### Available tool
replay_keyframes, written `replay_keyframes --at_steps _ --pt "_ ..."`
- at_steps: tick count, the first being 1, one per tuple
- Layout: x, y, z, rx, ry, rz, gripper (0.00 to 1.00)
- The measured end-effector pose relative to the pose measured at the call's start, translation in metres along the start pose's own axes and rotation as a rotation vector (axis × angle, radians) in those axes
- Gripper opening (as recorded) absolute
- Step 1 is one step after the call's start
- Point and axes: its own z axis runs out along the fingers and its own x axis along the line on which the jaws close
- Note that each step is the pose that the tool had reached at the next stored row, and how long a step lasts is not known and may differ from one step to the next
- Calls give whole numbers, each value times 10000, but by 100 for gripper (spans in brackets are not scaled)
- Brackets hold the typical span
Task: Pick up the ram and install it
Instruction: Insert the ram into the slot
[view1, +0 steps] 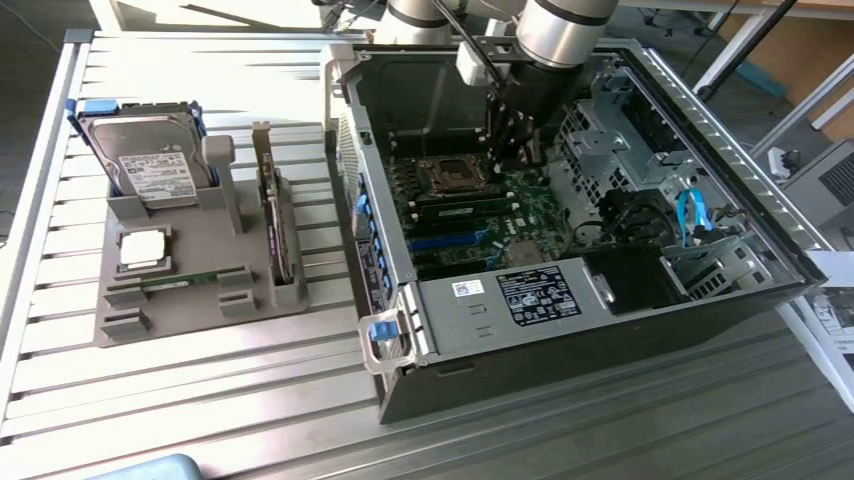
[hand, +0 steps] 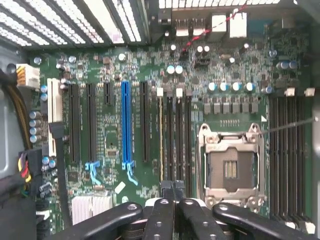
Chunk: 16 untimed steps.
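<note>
Your gripper is down inside the open computer case, jaws pressed together right over the memory slots beside the processor socket. The ram lies in the grey tray on the counter, just under the silver chip

An open computer case sits beside a grey holder bearing a hard drive.

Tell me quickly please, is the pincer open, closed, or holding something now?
Pincer: closed, holding nothing; it hangs over the motherboard inside the computer case.
</note>
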Motion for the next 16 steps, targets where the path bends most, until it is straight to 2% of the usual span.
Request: replay_keyframes --at_steps 12,16 --pt "-3 -279 -1 -43 4 54 11" --pt "-3 -284 -1 -44 3 54 11"
